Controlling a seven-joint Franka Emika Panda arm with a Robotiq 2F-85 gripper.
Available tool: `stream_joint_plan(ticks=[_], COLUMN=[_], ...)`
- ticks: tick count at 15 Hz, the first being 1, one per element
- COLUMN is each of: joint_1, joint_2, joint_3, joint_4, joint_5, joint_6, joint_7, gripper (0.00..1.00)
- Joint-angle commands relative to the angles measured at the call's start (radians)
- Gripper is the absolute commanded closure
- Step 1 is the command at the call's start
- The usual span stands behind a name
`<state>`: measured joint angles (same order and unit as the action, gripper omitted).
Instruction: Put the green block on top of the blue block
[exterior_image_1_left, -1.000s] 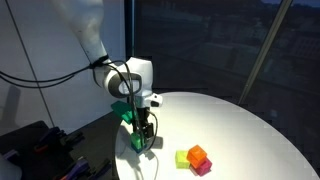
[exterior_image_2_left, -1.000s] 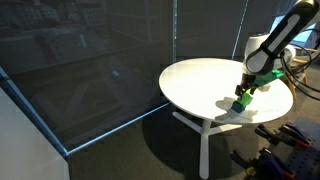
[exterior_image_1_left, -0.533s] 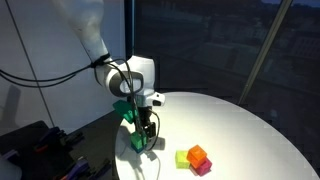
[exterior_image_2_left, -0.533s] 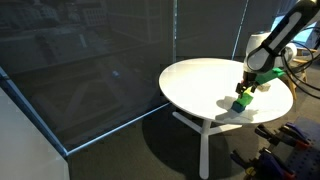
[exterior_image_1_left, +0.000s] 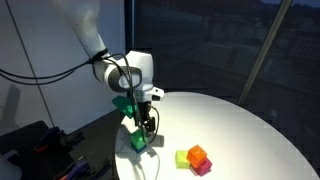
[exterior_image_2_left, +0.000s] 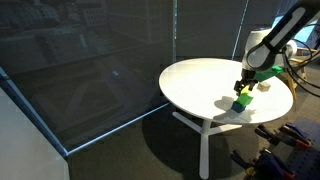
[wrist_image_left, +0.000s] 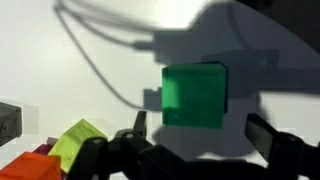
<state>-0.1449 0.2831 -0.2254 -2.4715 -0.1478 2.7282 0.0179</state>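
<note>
The green block (wrist_image_left: 195, 95) lies right under my wrist camera, flat and square to it. In both exterior views it (exterior_image_1_left: 138, 142) (exterior_image_2_left: 241, 98) sits near the round white table's edge, raised on a dark cube. That cube is the blue block (exterior_image_2_left: 238, 106), mostly hidden under it and with just its dark edge visible in the wrist view. My gripper (wrist_image_left: 198, 127) is open. Its two fingers stand apart on either side, just above the green block and not touching it (exterior_image_1_left: 146, 125).
A cluster of a yellowish cube (exterior_image_1_left: 183, 157), an orange cube (exterior_image_1_left: 197, 153) and a pink cube (exterior_image_1_left: 204, 167) lies on the white table (exterior_image_1_left: 240, 130) beside the stack. The yellowish cube (wrist_image_left: 80, 140) also shows in the wrist view. The table edge is close to the stack.
My gripper has lifted slightly away from the green block, which stays in place on the dark cube.
</note>
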Motion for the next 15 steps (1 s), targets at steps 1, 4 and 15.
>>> stream_joint_plan(ticks=[1,4,15], joint_1=[0.001,-0.003,-0.053], joint_2=[-0.077,-0.120,-0.347], joint_3=[0.009,0.009,0.014], joint_4=[-0.038,-0.055,-0.141], joint_5=[0.009,0.008,0.216], joint_6=[-0.031,-0.049,-0.139], joint_7=[-0.010,-0.009,-0.264], gripper=[0.00,0.00,0.00])
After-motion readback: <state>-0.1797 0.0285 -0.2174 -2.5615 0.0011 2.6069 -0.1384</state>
